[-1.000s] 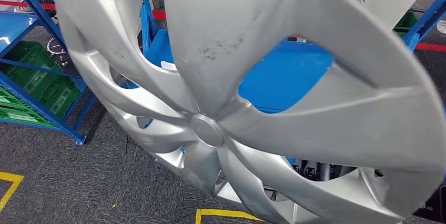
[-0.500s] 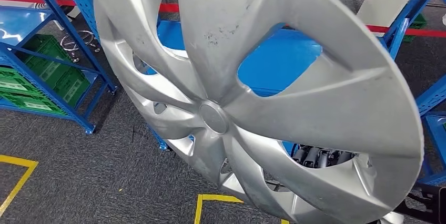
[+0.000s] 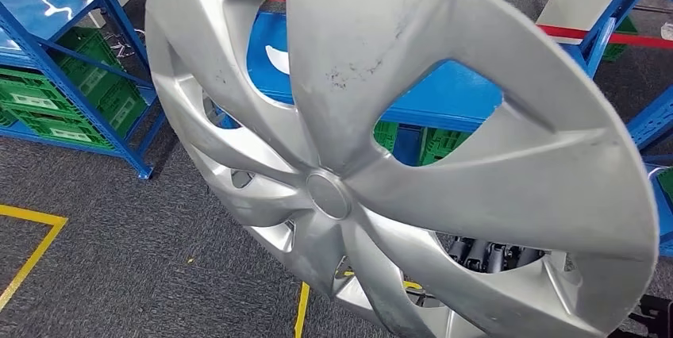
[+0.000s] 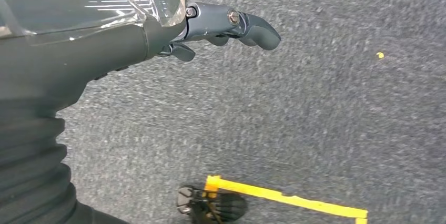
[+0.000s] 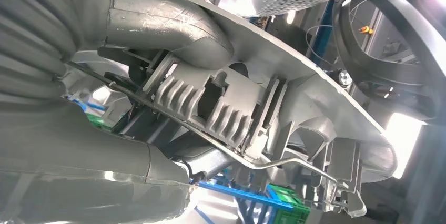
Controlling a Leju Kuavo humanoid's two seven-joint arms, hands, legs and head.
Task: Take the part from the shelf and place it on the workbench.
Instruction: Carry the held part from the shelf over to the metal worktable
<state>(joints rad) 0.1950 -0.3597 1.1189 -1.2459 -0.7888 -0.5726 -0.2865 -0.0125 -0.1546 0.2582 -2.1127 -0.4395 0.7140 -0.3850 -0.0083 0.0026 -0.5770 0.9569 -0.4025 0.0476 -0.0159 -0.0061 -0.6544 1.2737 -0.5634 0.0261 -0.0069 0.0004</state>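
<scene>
A big silver wheel cover (image 3: 381, 60) with curved spokes and a round centre cap hangs tilted close in front of me in the head view. My right hand (image 3: 488, 255) holds it from behind at the lower rim, and its dark fingers show through an opening. In the right wrist view the grey thumb of my right hand (image 5: 168, 24) presses on the cover's ribbed back rim (image 5: 294, 92). My left hand (image 4: 226, 24) hangs over the grey carpet, holding nothing, fingers apart. A blue flat surface (image 3: 452, 96) shows through the cover's openings.
A blue rack (image 3: 127, 76) with green crates (image 3: 71, 100) stands at the left, and another blue rack (image 3: 635, 5) at the right. Green crates (image 3: 440, 144) sit under the blue surface. Yellow tape (image 3: 32, 251) marks the carpet.
The whole scene has shifted as my view turned and moved back from the blue surface; green crates under it came into sight. The wheel cover stays held in my right hand.
</scene>
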